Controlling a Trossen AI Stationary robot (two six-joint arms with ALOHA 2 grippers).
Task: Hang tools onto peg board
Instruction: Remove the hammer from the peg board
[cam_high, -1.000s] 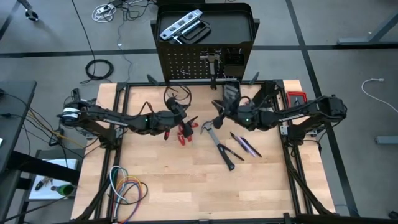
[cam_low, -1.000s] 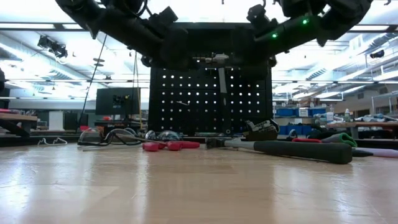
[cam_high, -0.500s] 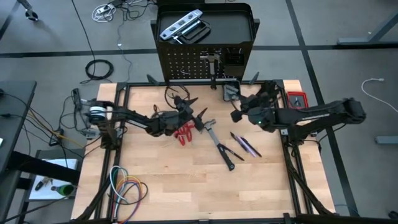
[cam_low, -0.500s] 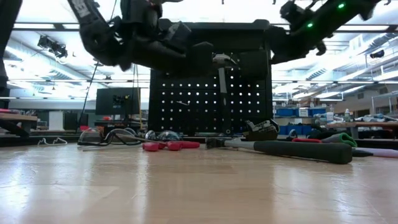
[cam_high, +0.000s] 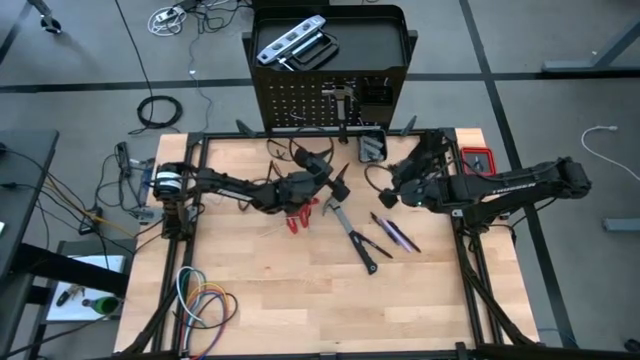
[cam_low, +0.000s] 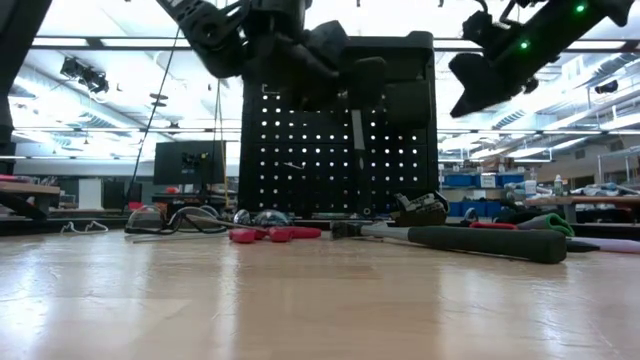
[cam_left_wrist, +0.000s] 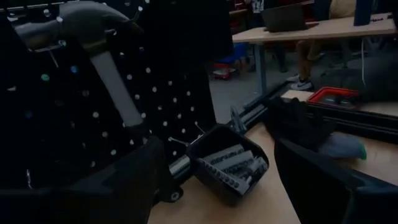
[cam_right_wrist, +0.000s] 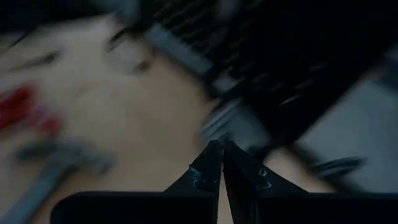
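High view: left gripper (cam_high: 338, 186) spread wide, empty, frame centre above red-handled pliers (cam_high: 297, 213); right gripper (cam_high: 388, 196) clenched, empty.

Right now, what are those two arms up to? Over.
Left hand open, empty, above the pliers. Right hand shut, empty. One hammer hung on the board; another hammer on the table. Path clear.

No readable text, label, brand, number or sign can be made out on any tool, panel, arm or tabletop in these views.
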